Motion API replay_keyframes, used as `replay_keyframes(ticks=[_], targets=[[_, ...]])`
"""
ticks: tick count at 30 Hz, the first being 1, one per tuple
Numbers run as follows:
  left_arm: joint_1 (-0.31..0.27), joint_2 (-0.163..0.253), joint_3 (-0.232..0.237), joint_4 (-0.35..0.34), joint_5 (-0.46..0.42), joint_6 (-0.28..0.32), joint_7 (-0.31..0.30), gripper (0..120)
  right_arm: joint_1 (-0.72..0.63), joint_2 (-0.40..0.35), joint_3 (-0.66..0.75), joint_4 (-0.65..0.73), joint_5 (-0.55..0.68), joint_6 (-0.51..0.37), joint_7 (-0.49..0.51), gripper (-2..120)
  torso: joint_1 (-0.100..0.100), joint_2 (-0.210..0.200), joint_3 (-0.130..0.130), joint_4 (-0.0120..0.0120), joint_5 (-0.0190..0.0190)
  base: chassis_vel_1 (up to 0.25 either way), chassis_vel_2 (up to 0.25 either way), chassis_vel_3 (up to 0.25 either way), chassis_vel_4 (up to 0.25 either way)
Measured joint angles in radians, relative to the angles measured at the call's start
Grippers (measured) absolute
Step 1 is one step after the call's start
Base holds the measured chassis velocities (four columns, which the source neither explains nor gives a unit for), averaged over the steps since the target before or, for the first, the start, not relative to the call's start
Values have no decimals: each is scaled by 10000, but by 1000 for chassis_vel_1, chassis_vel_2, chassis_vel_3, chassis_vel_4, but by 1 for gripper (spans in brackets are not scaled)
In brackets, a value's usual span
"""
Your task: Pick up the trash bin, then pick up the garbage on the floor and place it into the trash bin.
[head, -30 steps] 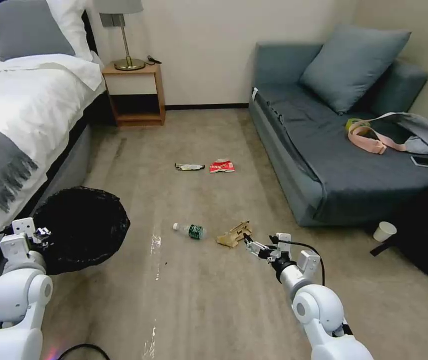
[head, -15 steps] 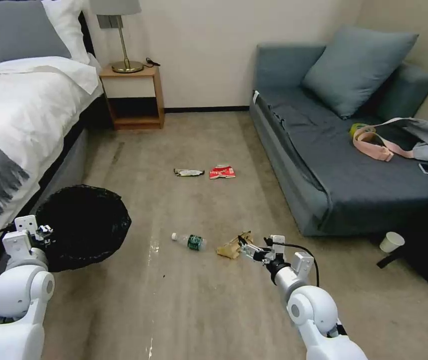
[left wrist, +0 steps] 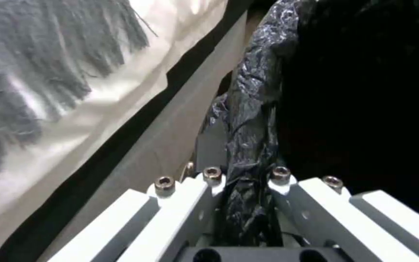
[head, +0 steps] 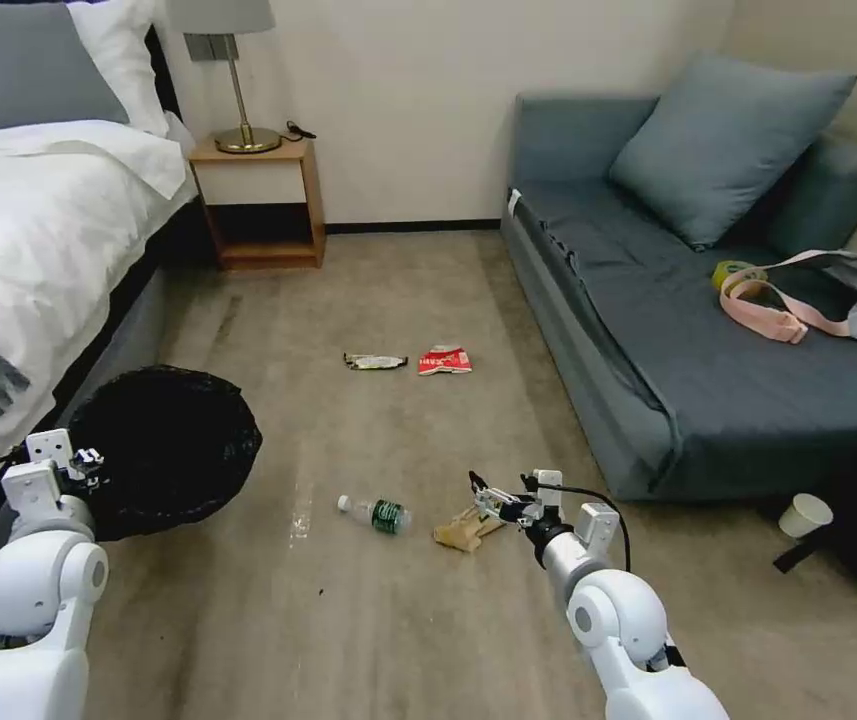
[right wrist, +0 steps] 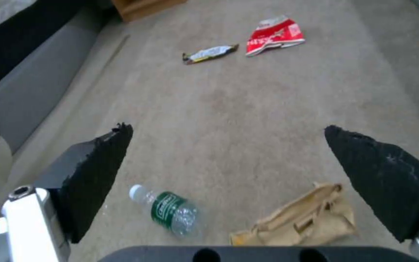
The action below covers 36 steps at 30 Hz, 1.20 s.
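Trash bin (head: 163, 450) near left by bed (head: 38, 230), rim pinched in left gripper (left wrist: 246, 182). Right gripper (head: 483, 493) spread wide, hovering over tan paper scrap (head: 463, 528); bottle (head: 376, 514) just left. Farther out: dark wrapper (head: 374, 361), red-white packet (head: 445, 360) on floor.

left pincer (left wrist: 248, 182) | clamped on trash bin (left wrist: 258, 109) bag rim | bed (left wrist: 74, 91) beside
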Motion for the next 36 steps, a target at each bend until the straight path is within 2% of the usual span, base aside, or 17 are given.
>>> replay_keyframes(ticks=[9, 22, 32, 35, 36], targets=[[347, -238, -51, -52, 85, -174, -6, 2, -162, -159, -111, 47, -60, 15, -60, 100, 0, 0, 0, -1, 0, -130, 124, 127, -129], [494, -260, -155, -69, 85, -300, -9, 2, -185, -150, -730, 4, -180, 0, -216, 100, 0, 0, -1, 0, -1, -122, 128, 131, -123], [541, -295, -184, 45, 96, -446, -7, 2, 246, -314, -2040, -866, -800, 20, -551, 100, 0, 0, 0, -1, -1, -127, 120, 131, -135], [532, -318, -195, 111, 181, -486, -19, 2, 688, -737, -3179, -1345, -932, -129, -727, 100, 0, 0, 0, 1, -1, -111, 120, 119, -106], [532, -318, -195, 111, 181, -486, -19, 2, 688, -737, -3179, -1345, -932, -129, -727, 100, 0, 0, 0, 1, -1, -106, 107, 100, -107]])
